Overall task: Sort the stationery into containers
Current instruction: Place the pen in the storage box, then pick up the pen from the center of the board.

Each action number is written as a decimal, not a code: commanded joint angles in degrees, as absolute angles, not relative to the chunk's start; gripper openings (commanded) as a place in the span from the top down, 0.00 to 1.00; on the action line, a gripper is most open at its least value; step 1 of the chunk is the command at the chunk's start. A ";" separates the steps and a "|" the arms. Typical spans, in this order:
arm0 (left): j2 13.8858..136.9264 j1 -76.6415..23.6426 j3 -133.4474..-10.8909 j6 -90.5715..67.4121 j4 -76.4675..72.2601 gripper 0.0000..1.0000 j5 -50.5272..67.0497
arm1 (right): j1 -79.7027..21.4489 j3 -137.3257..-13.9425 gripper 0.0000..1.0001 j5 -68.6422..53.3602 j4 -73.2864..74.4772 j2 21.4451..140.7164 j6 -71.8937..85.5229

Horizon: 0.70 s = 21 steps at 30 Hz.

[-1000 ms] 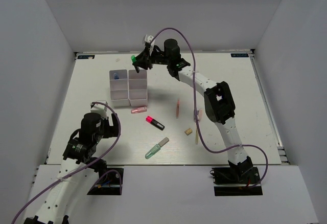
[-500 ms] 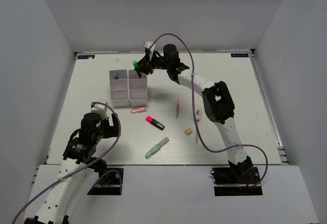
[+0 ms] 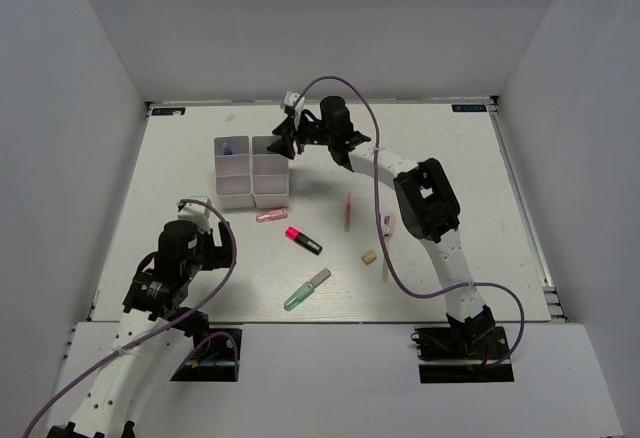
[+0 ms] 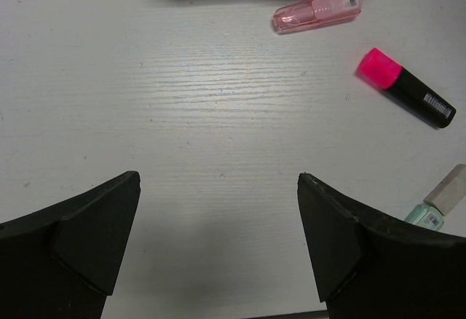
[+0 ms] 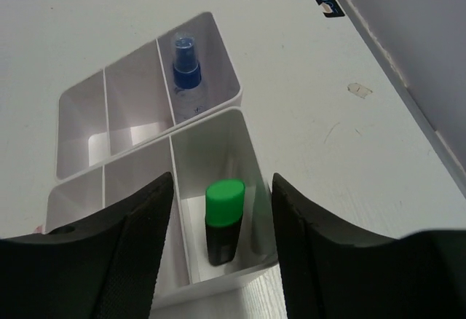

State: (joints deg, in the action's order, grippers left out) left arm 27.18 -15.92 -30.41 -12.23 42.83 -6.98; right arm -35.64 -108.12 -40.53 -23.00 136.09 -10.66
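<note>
Two white trays stand side by side, the left tray (image 3: 232,198) and the right tray (image 3: 272,198). My right gripper (image 3: 284,139) hovers open over the right tray's far compartment. In the right wrist view a green-black marker (image 5: 223,221) stands in that compartment (image 5: 247,140), free between my open gripper (image 5: 220,177). A clear bottle with a blue top (image 5: 184,60) stands in the left tray's far compartment (image 5: 218,49). A pink tube (image 3: 271,215), red-black marker (image 3: 303,240), pale green marker (image 3: 306,290), orange pencil (image 3: 348,212), wooden pencil (image 3: 385,263) and tan eraser (image 3: 369,256) lie on the table. My left gripper (image 3: 205,218) is open and empty.
In the left wrist view my left gripper (image 4: 218,210) hangs over bare table, with the pink tube (image 4: 316,12), red-black marker (image 4: 405,88) and pale green marker (image 4: 437,204) to its right. White walls enclose the table on three sides.
The right gripper carried the green-black marker over the right tray's far compartment and let it go; the marker now stands inside. The left arm has not moved.
</note>
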 commanded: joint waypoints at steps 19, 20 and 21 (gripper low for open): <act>26.46 -15.64 -30.06 -12.13 41.57 0.12 -4.13 | -35.95 -89.53 0.10 -35.43 42.74 102.50 -25.67; 26.19 -15.64 -30.06 -12.13 41.49 0.08 -4.13 | -36.21 -84.60 0.10 -34.55 41.50 101.09 -26.36; 26.28 -15.64 -30.06 -12.13 41.40 0.07 -4.13 | -36.65 -82.81 0.10 -29.67 40.44 98.81 -26.11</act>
